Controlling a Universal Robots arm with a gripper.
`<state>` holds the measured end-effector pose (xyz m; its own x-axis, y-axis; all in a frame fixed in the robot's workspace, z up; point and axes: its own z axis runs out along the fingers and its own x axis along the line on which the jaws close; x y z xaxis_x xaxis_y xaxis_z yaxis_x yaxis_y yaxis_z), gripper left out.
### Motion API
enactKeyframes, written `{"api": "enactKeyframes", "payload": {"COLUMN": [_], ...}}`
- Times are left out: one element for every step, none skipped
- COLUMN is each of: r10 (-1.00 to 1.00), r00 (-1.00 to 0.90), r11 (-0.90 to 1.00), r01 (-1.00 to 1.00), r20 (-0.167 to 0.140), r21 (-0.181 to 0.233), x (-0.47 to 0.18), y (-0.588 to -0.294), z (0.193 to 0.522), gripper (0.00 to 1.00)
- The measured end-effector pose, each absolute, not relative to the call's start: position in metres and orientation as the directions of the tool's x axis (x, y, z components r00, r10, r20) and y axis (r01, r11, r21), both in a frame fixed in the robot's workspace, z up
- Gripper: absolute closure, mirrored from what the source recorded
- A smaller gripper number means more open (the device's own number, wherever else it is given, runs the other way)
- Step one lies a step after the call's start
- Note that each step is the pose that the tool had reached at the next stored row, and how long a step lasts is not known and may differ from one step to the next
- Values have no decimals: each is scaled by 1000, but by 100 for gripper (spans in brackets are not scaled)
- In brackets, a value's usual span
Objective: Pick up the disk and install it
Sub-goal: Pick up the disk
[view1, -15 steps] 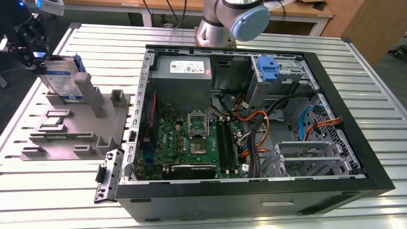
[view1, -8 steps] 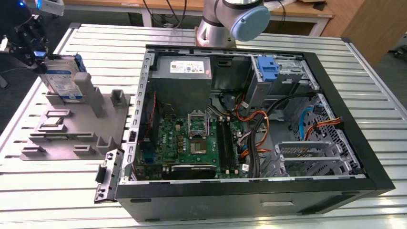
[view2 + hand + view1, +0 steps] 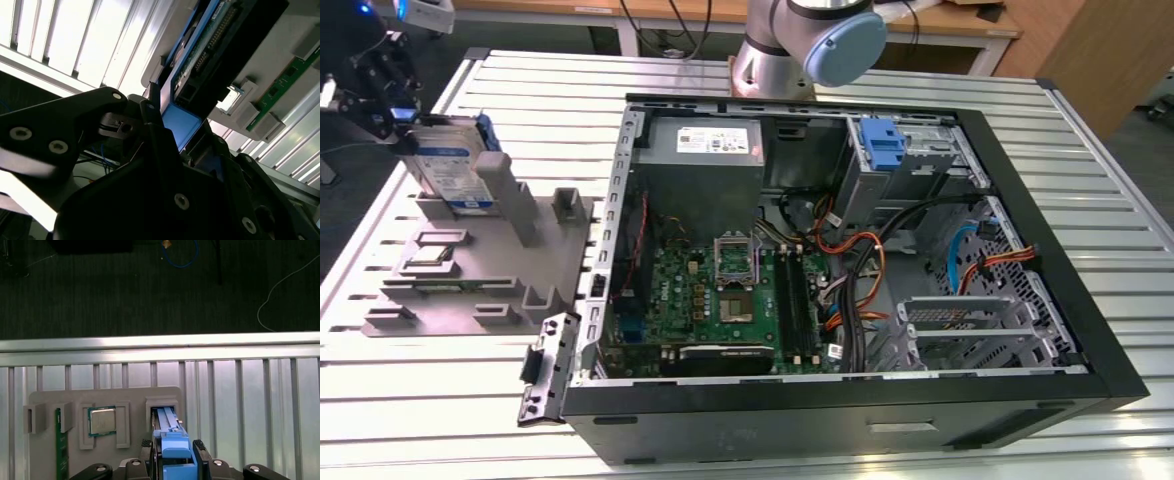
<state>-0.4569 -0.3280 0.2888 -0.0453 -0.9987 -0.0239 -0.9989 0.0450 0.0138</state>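
The gripper (image 3: 175, 456) comes straight down on the top edge of the disk (image 3: 454, 165), its fingers (image 3: 199, 452) pressed in from either side against the blue rail and pinching it. The disk stands on edge directly below, long axis upright, its lower end in a slot of the grey holder (image 3: 467, 270) on the table (image 3: 427, 400). The open computer case (image 3: 1067, 330) lies well apart, toward the exterior view's right.

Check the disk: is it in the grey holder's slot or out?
In: the disk stands upright, lower edge down in the slot of the grey holder, with the tool at its top edge.
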Motion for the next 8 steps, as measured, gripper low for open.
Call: {"api": "enactKeyframes", "payload": {"r10": [-999, -999, -999, -999, -999, -999, -999, -999], "r00": [-45, -45, -45, -45, -45, -45, -45, -45], "r11": [45, 45, 45, 45, 45, 45, 45, 45], "r01": [-999, -999, -999, -999, -999, -999, -999, -999], "r20": [-24, -23, -22, -21, -20, -19, -18, -17], "r21": [14, 14, 14, 14, 14, 14, 14, 14], "x": [-457, -457, -457, -457, -457, -457, -457, -457], "y": [-328, -328, -329, -329, -329, -329, -329, -329], "z": [289, 289, 289, 289, 289, 289, 289, 289], "gripper": [55, 55, 55, 55, 55, 55, 55, 55]}}
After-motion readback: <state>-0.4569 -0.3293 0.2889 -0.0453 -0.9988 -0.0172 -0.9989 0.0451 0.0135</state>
